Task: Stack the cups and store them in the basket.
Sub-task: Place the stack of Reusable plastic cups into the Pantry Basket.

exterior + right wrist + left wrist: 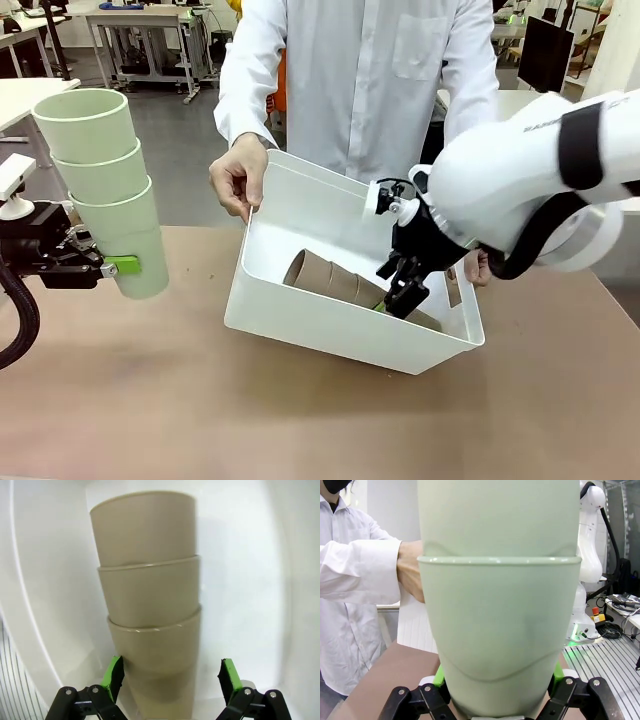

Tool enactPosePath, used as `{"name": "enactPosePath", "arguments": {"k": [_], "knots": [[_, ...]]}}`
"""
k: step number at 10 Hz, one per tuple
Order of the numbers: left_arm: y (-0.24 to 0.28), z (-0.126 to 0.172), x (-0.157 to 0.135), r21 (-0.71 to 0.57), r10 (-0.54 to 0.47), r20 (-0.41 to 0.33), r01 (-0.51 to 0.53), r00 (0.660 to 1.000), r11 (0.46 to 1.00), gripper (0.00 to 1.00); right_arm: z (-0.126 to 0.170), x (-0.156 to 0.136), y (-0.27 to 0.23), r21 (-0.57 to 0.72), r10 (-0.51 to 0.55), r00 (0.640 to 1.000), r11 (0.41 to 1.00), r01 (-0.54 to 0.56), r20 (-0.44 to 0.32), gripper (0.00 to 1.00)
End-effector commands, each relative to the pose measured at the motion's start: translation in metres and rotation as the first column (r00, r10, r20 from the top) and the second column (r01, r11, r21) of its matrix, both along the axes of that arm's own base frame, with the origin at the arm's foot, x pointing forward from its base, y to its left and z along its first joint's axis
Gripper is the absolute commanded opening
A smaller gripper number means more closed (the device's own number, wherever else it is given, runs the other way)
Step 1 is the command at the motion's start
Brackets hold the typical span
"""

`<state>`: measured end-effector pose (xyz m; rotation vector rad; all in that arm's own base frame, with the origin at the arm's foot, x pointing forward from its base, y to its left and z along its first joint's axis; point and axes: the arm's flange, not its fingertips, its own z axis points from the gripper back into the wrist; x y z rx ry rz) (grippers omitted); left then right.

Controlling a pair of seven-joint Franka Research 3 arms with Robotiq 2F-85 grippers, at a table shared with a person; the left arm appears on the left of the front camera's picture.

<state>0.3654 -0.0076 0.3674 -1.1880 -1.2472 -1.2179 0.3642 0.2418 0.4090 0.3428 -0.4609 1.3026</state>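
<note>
A: Left end effector?

B: Clamped on the lowest cup of the mint green stack. Three cups, nested, upright, mouths up. It was held near the desk's left edge, towards the far-left corner. In the left wrist view the green pads pressed both flanks of that cup, low down, with the left end effector centred on the mint green stack.

A: And the tan ones?

B: The tan stack also had three nested cups. It lay on its side inside the basket, mouths towards the basket's left short side.

A: Basket position?

B: Middle of the desk, running towards the right edge. It looked tipped, with the far rim raised. One hand of the person gripped the far-left corner of the rim. The other hand was at the right short side, partly hidden by the arm.

A: Right end effector?

B: Down inside the basket at the narrow end of the tan stack. In the right wrist view the right end effector was spread open and straddled the base of the tan stack. One pad sat just beside the cup and the other stood clear of it, so nothing was gripped. The white basket wall curved round behind.

A: Anything more from the left wrist?

B: The person's hand showed behind the stack, with a white sleeve.
</note>
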Motion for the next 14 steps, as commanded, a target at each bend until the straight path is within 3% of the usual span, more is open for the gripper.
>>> {"name": "enactPosePath", "arguments": {"k": [1, 5, 7, 11, 13, 14], "knots": [[0.000, 0.005, -0.001, -0.006, -0.004, 0.012, 0.004, 1.000, 1.000, 0.85, 0.031, -0.005, -0.023, 0.002, -0.004, 1.000, 1.000, 0.004, 0.003, 1.00], [0.000, 0.005, -0.001, -0.006, -0.004, 0.012, 0.004, 1.000, 1.000, 0.85, 0.116, -0.017, -0.097, 0.207, -0.068, 0.995, 0.977, 0.051, 0.078, 1.00], [0.000, 0.005, -0.001, -0.006, -0.004, 0.012, 0.004, 1.000, 1.000, 0.85, 0.152, -0.029, -0.165, 0.346, -0.077, 0.994, 0.937, 0.044, 0.083, 1.00], [0.000, 0.005, -0.001, -0.006, -0.004, 0.012, 0.004, 1.000, 1.000, 0.85, 0.155, -0.017, -0.281, 0.458, -0.091, 0.995, 0.887, 0.059, 0.048, 1.00], [0.000, 0.005, -0.001, -0.006, -0.004, 0.012, 0.004, 1.000, 1.000, 0.85, 0.148, -0.013, -0.305, 0.485, -0.094, 0.993, 0.873, 0.045, 0.077, 1.00], [0.000, 0.005, -0.001, -0.006, -0.004, 0.012, 0.004, 1.000, 1.000, 0.85, 0.151, -0.027, -0.293, 0.457, -0.121, 0.992, 0.885, 0.087, 0.044, 1.00]]}}
